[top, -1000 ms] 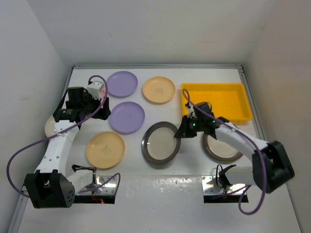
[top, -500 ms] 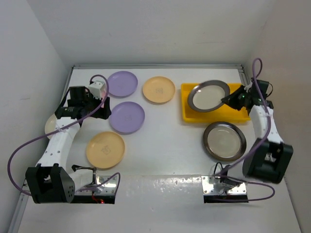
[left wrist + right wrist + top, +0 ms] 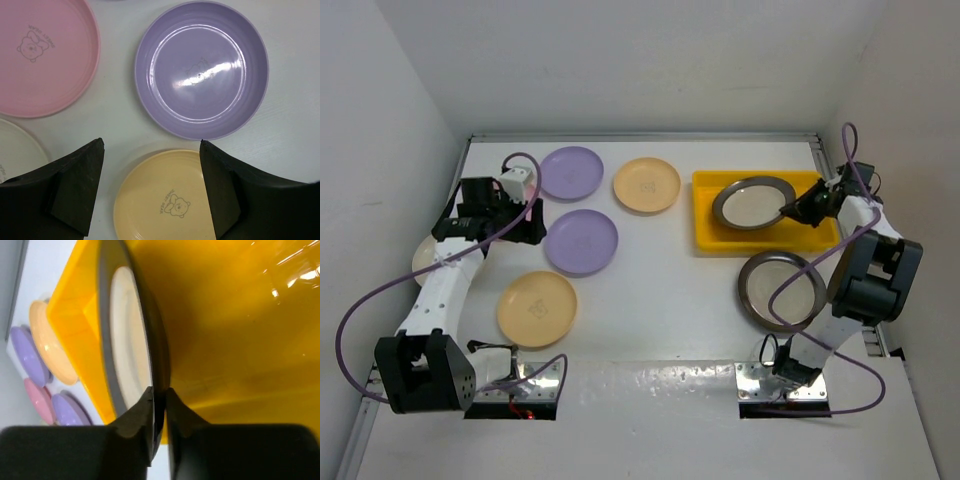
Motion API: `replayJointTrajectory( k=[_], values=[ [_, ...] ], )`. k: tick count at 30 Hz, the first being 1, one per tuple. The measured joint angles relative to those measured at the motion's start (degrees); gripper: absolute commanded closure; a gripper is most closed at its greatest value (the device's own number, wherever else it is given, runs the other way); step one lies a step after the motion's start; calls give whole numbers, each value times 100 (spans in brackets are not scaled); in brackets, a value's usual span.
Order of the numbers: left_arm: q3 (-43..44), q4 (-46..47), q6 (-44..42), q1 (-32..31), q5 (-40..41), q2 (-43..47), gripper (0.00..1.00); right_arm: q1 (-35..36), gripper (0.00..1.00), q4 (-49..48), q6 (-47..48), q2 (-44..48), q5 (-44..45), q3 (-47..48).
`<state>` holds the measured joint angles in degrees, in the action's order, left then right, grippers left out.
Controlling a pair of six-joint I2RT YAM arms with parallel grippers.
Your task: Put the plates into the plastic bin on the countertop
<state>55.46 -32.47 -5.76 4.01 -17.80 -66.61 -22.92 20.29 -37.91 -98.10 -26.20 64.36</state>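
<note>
The yellow plastic bin [image 3: 715,238] stands at the back right of the countertop [image 3: 670,340]. My right gripper [image 3: 792,209] is shut on the rim of a metal-rimmed plate [image 3: 752,203], which is tilted low inside the bin. The right wrist view shows its fingers pinching that plate [image 3: 127,340] above the bin floor [image 3: 240,330]. My left gripper [image 3: 510,222] hovers open over the left side. Below it lie a purple plate [image 3: 201,67], a pink plate [image 3: 40,55] and an orange-yellow plate [image 3: 165,200].
A second metal-rimmed plate [image 3: 782,290] lies in front of the bin. Another purple plate [image 3: 571,172] and another orange-yellow plate [image 3: 646,185] sit at the back. A cream plate [image 3: 423,262] lies by the left wall. White walls close three sides.
My right arm has carried the metal-rimmed plate from the middle of the table to the bin and lowered it in. The left arm has barely moved.
</note>
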Motion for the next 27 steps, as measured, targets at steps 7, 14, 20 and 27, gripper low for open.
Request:
replayJointTrajectory(
  k=[7,14,20,27],
  values=[
    [31,4,0,87,-24,-15,22,-111,0,448,531,-592,13,518],
    [74,4,0,74,-96,-142,22,-289,0,1088,413,960,1974,-76],
    [240,-13,-107,-313,-39,-299,22,-1534,0,1027,-581,3018,3141,-2382],
    [466,-129,-367,-962,22,-413,22,-2256,22,782,-1021,3250,2824,-4079]
  ],
)
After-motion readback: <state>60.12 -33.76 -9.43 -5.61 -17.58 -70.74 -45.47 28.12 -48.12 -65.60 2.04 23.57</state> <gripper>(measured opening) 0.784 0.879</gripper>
